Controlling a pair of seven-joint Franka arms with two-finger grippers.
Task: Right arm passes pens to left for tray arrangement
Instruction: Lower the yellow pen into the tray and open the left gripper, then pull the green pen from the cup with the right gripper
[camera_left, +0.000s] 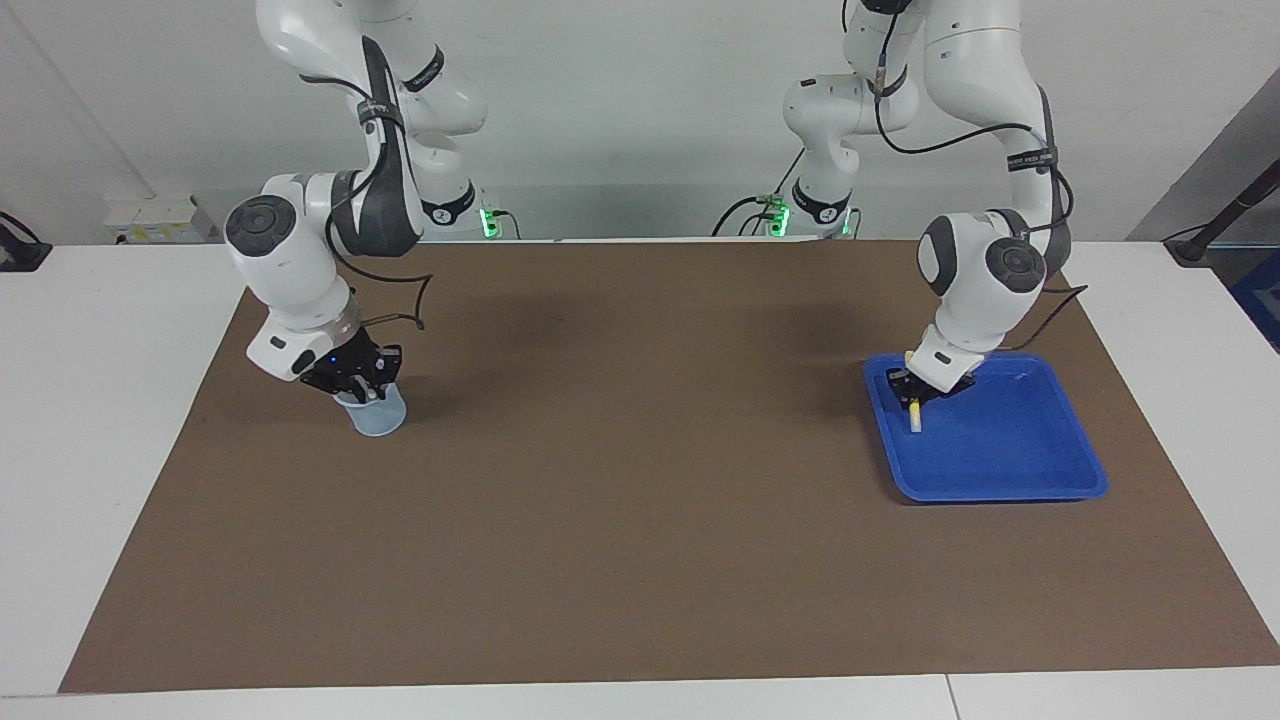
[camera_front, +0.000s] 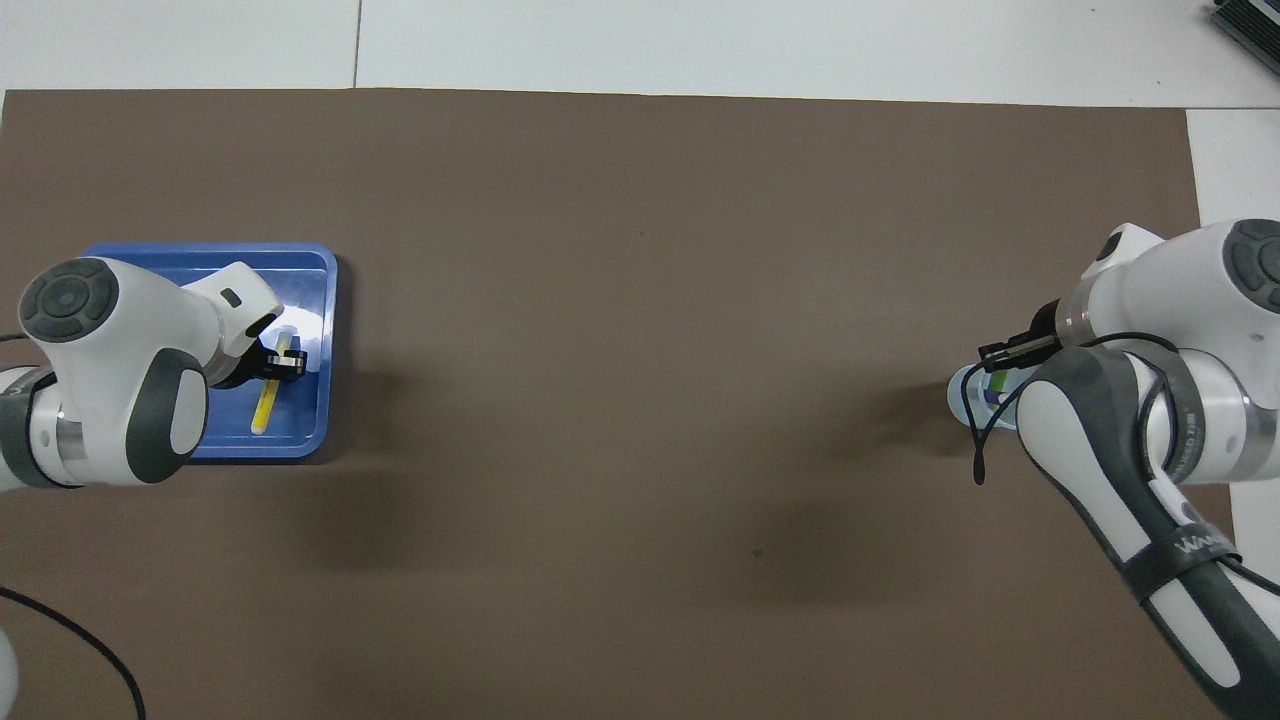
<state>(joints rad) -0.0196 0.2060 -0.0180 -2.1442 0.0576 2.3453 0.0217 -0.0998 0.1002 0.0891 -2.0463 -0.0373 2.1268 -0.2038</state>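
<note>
The right gripper (camera_left: 366, 385) sits down in the mouth of a small pale translucent cup (camera_left: 379, 417) that stands on the brown mat (camera_left: 620, 480) toward the right arm's end of the table (camera_left: 100, 400). Its fingertips are drawn together among the pens in the cup; which pen they pinch cannot be told. In the overhead view, a green pen (camera_front: 1000, 379) and a purple pen (camera_front: 990, 396) show inside the cup, partly covered by the arm.

Toward the left arm's end of the table lies the blue tray (camera_left: 1040, 480). The left gripper (camera_left: 912, 392) is low inside it, at the tray's side nearer the middle of the table, with its fingers clamped on the yellow pen (camera_front: 265, 404). The pen is nearly level, its pale end (camera_left: 915, 423) down at the tray floor; contact cannot be made out.
</note>
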